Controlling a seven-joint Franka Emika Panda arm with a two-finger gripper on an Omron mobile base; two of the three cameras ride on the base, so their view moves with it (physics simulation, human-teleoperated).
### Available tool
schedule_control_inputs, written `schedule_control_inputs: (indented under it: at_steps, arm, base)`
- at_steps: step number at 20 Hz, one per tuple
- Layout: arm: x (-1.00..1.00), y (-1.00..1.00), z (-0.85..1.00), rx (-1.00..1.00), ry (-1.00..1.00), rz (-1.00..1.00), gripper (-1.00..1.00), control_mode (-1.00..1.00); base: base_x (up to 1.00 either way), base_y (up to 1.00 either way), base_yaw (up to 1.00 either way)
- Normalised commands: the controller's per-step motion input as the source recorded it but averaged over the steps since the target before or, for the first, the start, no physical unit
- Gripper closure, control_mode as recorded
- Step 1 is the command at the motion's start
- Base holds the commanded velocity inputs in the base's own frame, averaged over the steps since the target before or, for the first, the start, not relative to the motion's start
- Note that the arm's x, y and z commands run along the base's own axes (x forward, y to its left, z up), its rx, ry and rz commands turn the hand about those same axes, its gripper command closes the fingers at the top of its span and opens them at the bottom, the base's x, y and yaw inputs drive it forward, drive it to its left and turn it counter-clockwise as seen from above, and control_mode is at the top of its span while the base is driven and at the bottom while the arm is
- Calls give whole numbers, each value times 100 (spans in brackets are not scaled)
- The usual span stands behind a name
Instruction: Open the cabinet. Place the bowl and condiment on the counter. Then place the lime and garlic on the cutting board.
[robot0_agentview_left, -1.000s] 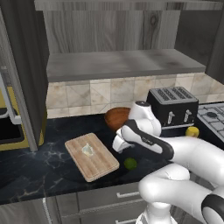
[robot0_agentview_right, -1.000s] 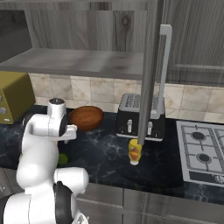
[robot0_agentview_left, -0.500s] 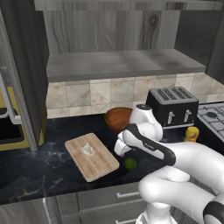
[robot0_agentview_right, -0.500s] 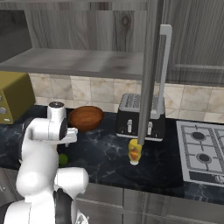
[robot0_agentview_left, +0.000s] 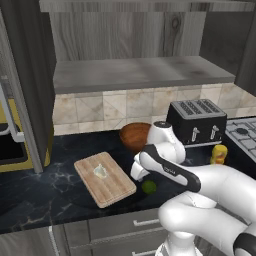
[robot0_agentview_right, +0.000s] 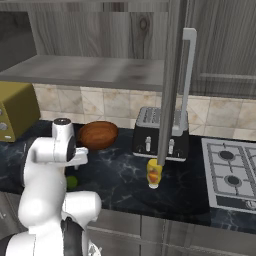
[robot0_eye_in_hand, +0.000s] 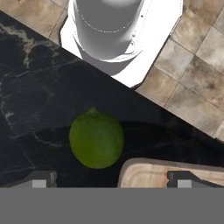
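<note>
On the lime step now: my claw (robot0_eye_in_hand: 109, 179) hangs wide open with the lime (robot0_eye_in_hand: 96, 139) just ahead of its tips; next I drop and pinch it.

garlic (robot0_agentview_left: 100, 171) on cutting board (robot0_agentview_left: 112, 187), lime (robot0_eye_in_hand: 96, 139) beside it on counter (robot0_agentview_left: 40, 192)

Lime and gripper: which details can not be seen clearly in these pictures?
- Lime, right base view: partly hidden behind the arm.
- Gripper, hand view: fingertips in view, but its height over the lime is unclear.
- Cutting board, hand view: cut off by the edge.
- Condiment label: too small to read.
</note>
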Motion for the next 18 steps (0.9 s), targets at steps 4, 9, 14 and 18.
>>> schedule_control_inputs:
  at_steps: [4,9,14,18]
  arm:
    - [-8,0,-2,-4,0,0,-100,-100]
    - [-2,0,-9,-5,0,0,-100,-100]
    - [0,-2,-17,-3,0,2,-100,-100]
    - [0,-6,-20,-2,0,3,-100,-100]
  base:
    - [0,0,0]
    - [0,0,0]
    - [0,0,0]
    - [0,0,0]
